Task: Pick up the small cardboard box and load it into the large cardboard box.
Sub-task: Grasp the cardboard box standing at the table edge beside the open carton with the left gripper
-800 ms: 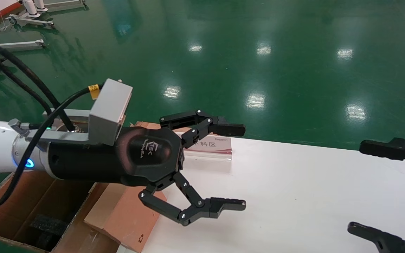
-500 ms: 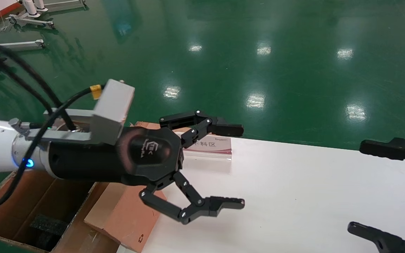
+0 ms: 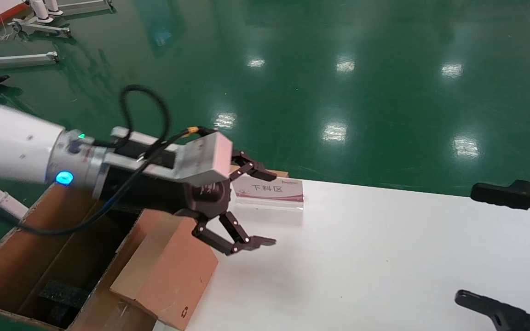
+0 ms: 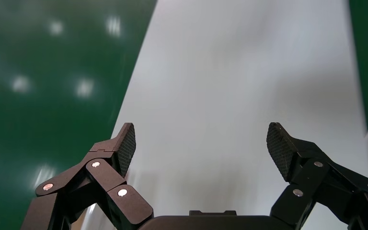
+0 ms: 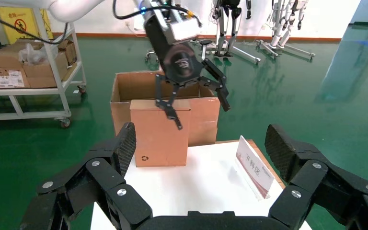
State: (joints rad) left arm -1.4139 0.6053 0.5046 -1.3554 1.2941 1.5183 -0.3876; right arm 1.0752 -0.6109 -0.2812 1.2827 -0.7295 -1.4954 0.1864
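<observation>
The small cardboard box (image 3: 173, 276) stands on edge at the table's left end, reddish-brown with a paler narrow side; it also shows in the right wrist view (image 5: 159, 139). The large cardboard box (image 3: 21, 257) stands open on the floor just beyond it, with black foam (image 3: 62, 294) inside; it also shows in the right wrist view (image 5: 134, 86). My left gripper (image 3: 269, 208) is open and empty, just above the small box's top edge, fingers pointing over the table. It also shows in the right wrist view (image 5: 202, 116) and its own view (image 4: 201, 143). My right gripper (image 3: 466, 243) is open and empty at the table's right end.
A white sign stand with a red band (image 3: 269, 189) sits on the white table (image 3: 361, 257) by its far edge, close to the left gripper. A shelf cart with boxes (image 5: 28, 72) and robot stands (image 5: 239, 28) are on the green floor beyond the carton.
My left arm has moved down and away from the head camera, and its wrist has turned. The gripper stays open. The right arm has not moved.
</observation>
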